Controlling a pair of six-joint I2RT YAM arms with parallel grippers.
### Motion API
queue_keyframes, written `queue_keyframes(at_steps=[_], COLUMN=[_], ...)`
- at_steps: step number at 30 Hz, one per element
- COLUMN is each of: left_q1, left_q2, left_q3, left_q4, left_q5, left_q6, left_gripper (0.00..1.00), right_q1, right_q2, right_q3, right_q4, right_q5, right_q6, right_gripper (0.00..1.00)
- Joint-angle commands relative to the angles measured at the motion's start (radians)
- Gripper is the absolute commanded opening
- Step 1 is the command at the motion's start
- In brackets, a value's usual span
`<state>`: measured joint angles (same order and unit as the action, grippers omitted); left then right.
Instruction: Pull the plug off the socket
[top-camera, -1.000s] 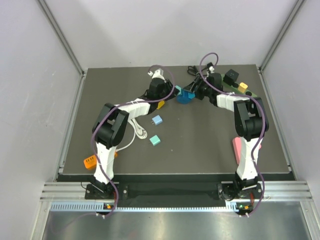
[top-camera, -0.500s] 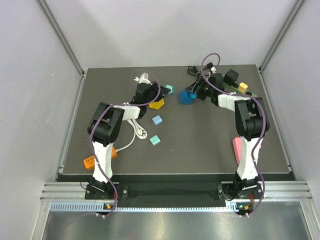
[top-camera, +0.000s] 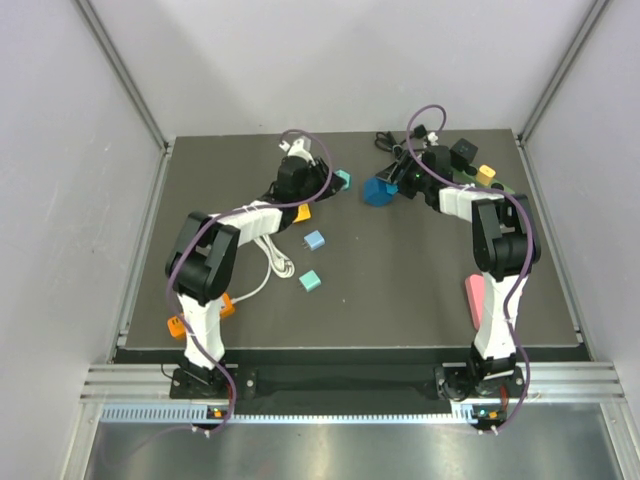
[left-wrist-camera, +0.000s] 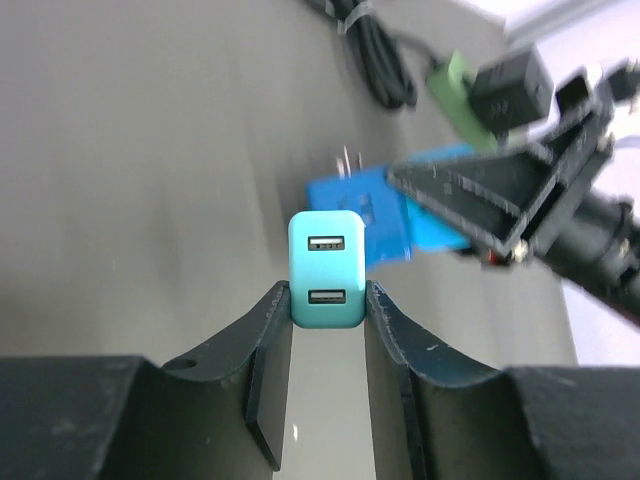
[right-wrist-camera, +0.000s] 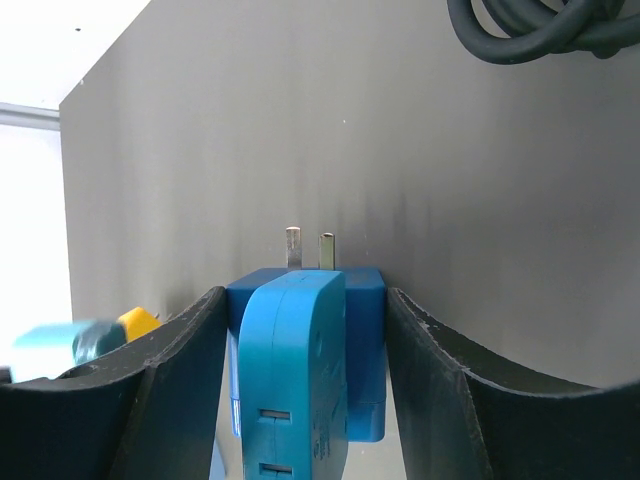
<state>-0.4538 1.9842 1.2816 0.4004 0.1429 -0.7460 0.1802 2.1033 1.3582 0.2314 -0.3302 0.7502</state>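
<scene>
Presently, the right pincer (right-wrist-camera: 305, 300) is clamped on a blue plug (right-wrist-camera: 295, 350), one finger on each flank. The plug's two flat prongs stand bare, pointing away from the wrist and touching nothing. The green power strip (left-wrist-camera: 448, 85) lies at the far right of the dark surface (top-camera: 400, 290), behind the right forearm and apart from the blue plug. A black adapter (top-camera: 462, 152) and a yellow plug (top-camera: 486, 174) are seated on the strip, and its black cable (left-wrist-camera: 378, 60) is coiled just beyond its far left end. The left pincer (left-wrist-camera: 327, 295) pinches a teal USB charger (left-wrist-camera: 326, 270) at its lower half, the two ports facing the wrist camera. The charger is near the blue plug but not touching it. Both pincers are over the far middle of the surface. Under the left forearm lies a yellow-orange piece (top-camera: 303, 212). Nearer the bases rest a light-blue block (top-camera: 314, 240) and a teal block (top-camera: 310, 281), with a white cable (top-camera: 265, 262) beside them. An orange item (top-camera: 180, 323) sits by the left arm's lower link, and a pink item (top-camera: 474, 292) by the right arm's.
</scene>
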Motion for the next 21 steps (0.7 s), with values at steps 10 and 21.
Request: queue_keyframes(at_steps=[10, 21], left_q1=[-0.075, -0.121], left_q2=[-0.257, -0.347], left_q3=[-0.166, -0.310], left_q4=[-0.408, -0.574], left_q5=[0.176, 0.176], left_q6=[0.113, 0.125], left_gripper=[0.00, 0.05], right_q1=[0.002, 0.012], right_q2=[0.015, 0.009], right_q3=[0.021, 0.016], right_q4=[-0.035, -0.032], right_q5=[0.033, 0.037], right_q6=[-0.058, -0.061], right_gripper=[0.00, 0.00])
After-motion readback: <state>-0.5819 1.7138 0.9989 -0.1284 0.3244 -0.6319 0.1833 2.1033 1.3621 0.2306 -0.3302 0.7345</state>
